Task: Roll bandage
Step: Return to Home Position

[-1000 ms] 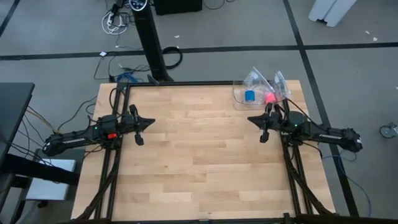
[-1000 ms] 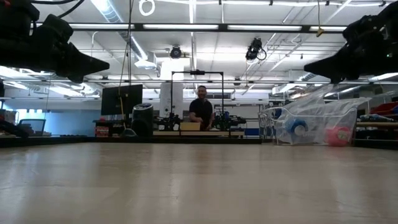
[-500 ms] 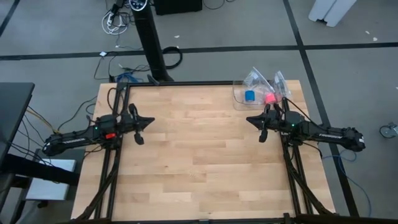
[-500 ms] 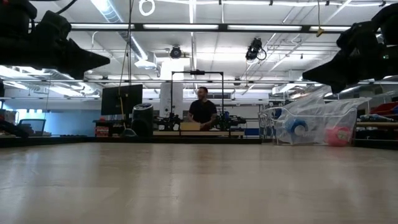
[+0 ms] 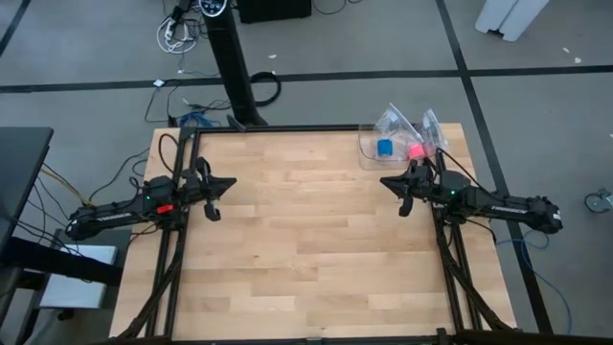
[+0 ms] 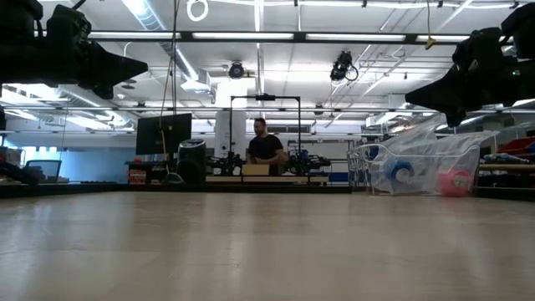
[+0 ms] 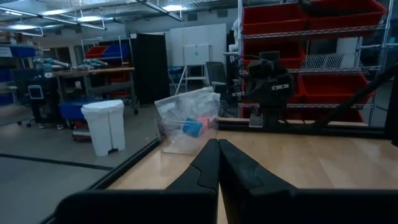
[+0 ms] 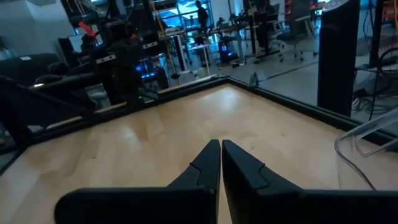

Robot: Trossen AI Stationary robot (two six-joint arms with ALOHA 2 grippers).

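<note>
The bandage (image 5: 384,148) is a small bright blue coil lying inside a clear plastic bag (image 5: 397,135) at the table's far right corner, beside a small pink roll (image 5: 416,150). It also shows in the low view (image 6: 399,176) and the left wrist view (image 7: 192,127). My right gripper (image 5: 386,182) is shut and empty above the table, just near of the bag. My left gripper (image 5: 231,183) is shut and empty above the table's left side. Both point toward the table's middle.
The clear bag rests in a clear plastic bin on the wooden table (image 5: 306,240). Black frame rails (image 5: 278,129) run along the table's edges. A person (image 6: 265,150) stands in the room far behind the table.
My right gripper has shifted slightly toward the table's left and down. My left gripper has risen a little. The person in the room behind has stepped to the left.
</note>
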